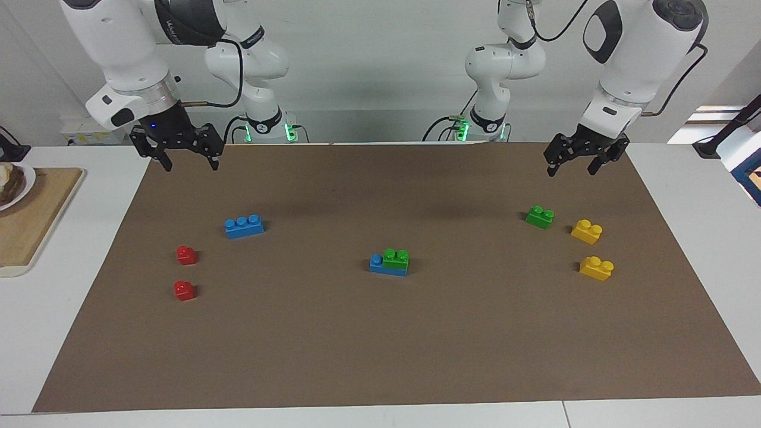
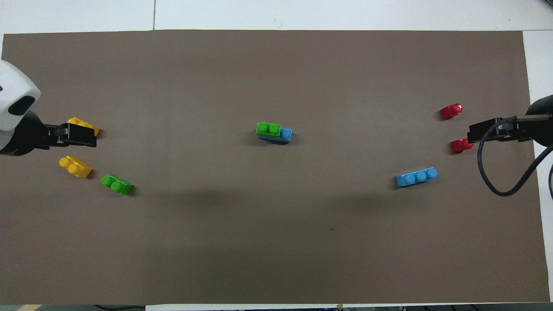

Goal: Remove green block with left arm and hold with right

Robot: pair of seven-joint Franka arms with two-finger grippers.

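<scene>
Two end effectors hang spread and empty above the mat's two ends: the left end effector [image 1: 572, 160] toward the left arm's end of the bench [image 1: 684, 196], the right end effector [image 1: 189, 156] toward the right arm's end. At mid-bench the green block [image 1: 395, 257] sits pressed onto one end of a blue block [image 1: 376, 263], whose last stud stays bare. Neither arm has engaged the stack. A sound approach would have the right end effector pinch the blue block low, at its bare end, and press it to the bench; the left would then grip the green block across its sides and lift straight up, since tilting could drag the base along.
</scene>
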